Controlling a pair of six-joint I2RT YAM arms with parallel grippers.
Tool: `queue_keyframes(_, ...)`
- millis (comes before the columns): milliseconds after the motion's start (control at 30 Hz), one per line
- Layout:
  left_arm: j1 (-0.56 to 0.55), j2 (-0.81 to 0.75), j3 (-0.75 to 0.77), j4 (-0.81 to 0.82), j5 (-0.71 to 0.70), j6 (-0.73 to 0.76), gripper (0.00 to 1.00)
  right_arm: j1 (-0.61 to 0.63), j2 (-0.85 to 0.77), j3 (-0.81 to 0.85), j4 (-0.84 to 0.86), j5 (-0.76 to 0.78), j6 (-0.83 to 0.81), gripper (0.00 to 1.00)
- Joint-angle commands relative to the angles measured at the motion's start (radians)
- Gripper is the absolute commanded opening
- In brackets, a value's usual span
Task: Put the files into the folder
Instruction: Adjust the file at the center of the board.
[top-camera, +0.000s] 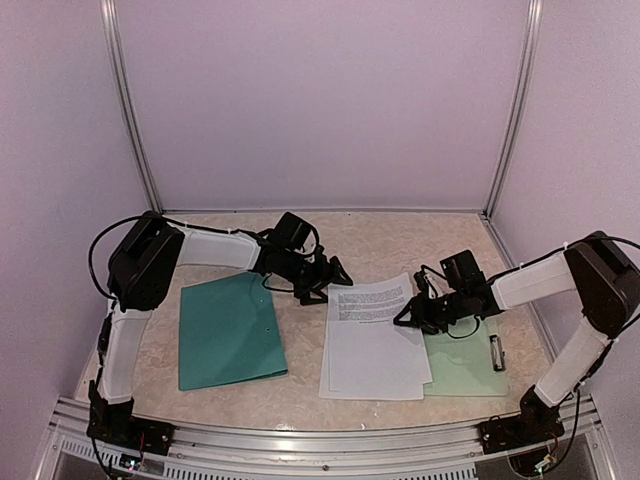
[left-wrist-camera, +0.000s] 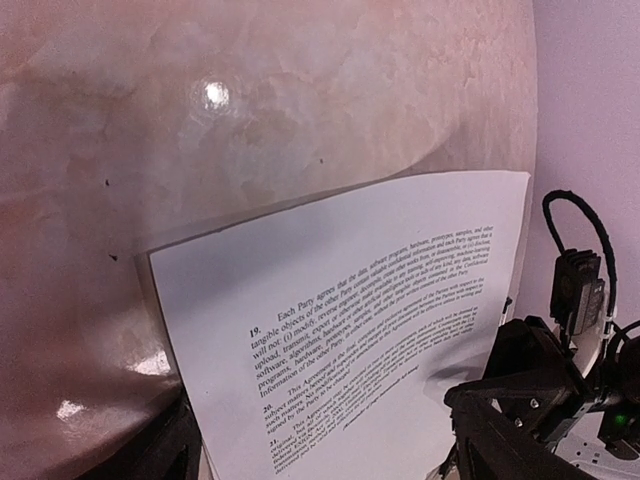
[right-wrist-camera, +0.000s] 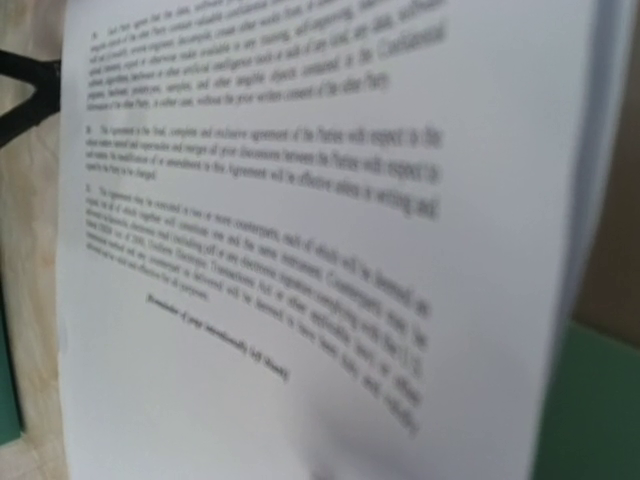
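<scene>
left gripper (top-camera: 325, 285): jaws spread wide at the far-left corner of the files (top-camera: 372, 350). right gripper (top-camera: 408, 318): at the skewed top sheet's (top-camera: 368, 300) right edge; jaws partly open. the files' right edge overlaps the mint clipboard (top-camera: 470, 372). the teal folder (top-camera: 230, 332) lies flat to the left, with a strip of bare table (top-camera: 303, 375) between.

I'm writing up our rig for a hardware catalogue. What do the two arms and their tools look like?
The left arm and right arm share white links, bulky black joint housings and black bases. Thin black cables loop alongside. The left tool and right tool are black, with angular fingers.
</scene>
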Motion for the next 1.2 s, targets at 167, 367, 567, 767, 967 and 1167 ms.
queue_keyframes(167,0.013,-0.008,-0.056,-0.047,-0.033,0.040,0.85,-0.011,-0.007,-0.015,-0.063,0.037,-0.023,0.37)
queue_keyframes(367,0.011,-0.100,-0.176,-0.040,-0.055,0.040,0.86,-0.015,-0.053,-0.025,-0.071,0.041,-0.023,0.36)
queue_keyframes(567,-0.026,-0.199,-0.275,-0.096,-0.078,0.037,0.86,-0.019,-0.083,-0.076,-0.032,-0.010,0.034,0.36)
queue_keyframes(767,-0.090,-0.206,-0.324,-0.164,-0.034,0.033,0.85,-0.018,-0.163,-0.164,-0.009,-0.010,0.076,0.37)
queue_keyframes(967,-0.103,-0.204,-0.351,-0.179,0.005,0.020,0.84,0.003,-0.223,-0.217,0.005,0.009,0.108,0.37)
queue_keyframes(1167,-0.104,-0.224,-0.394,-0.183,0.026,0.018,0.84,0.041,-0.225,-0.265,0.050,0.034,0.154,0.37)
